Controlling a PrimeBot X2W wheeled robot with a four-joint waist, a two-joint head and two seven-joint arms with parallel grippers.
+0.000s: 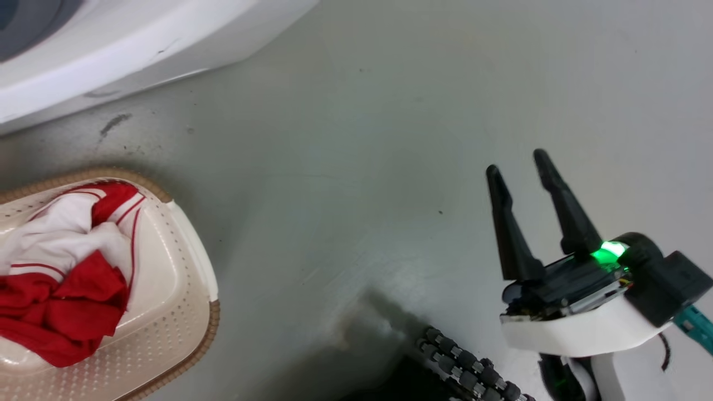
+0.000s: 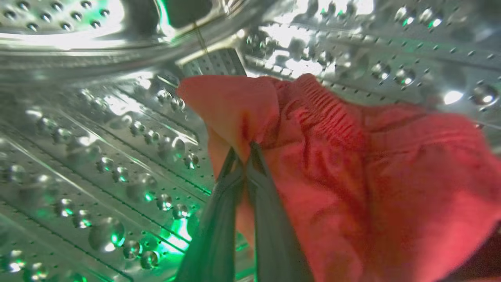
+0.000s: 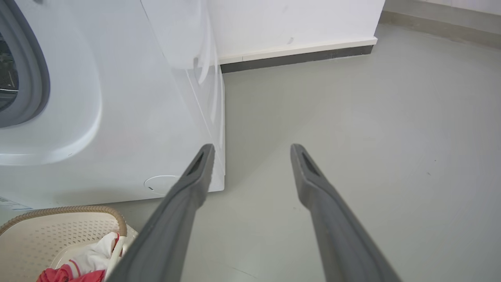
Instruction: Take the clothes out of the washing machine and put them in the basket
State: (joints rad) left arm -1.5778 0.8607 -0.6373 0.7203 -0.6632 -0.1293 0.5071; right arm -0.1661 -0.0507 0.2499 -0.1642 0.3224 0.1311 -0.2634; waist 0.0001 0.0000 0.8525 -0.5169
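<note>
Inside the washing machine (image 3: 117,117), the left gripper (image 2: 243,149) has its two fingers pinched nearly together on a fold of a red garment (image 2: 352,176). The garment lies against the right side of the perforated drum (image 2: 98,156). The right gripper (image 1: 517,162) hangs over bare floor (image 1: 362,139), fingers spread wide with nothing between them. The basket (image 1: 189,334) stands on the floor just before the machine's front. Other clothes (image 1: 67,267), red and white with thin red stripes, are heaped inside it, away from its right rim.

The pinch takes only a thin fold near the cloth's edge (the bulk of the garment lies loose beyond the tips), so I judge it could slip free when drawn out. The trailing cloth might also catch on the grey door ring (image 3: 41,78), or drop to the floor short of the basket rim if let go too early.

No brand name can be read. A small sticker (image 3: 11,203) shows at the machine's lower left edge, its print too small to make out
</note>
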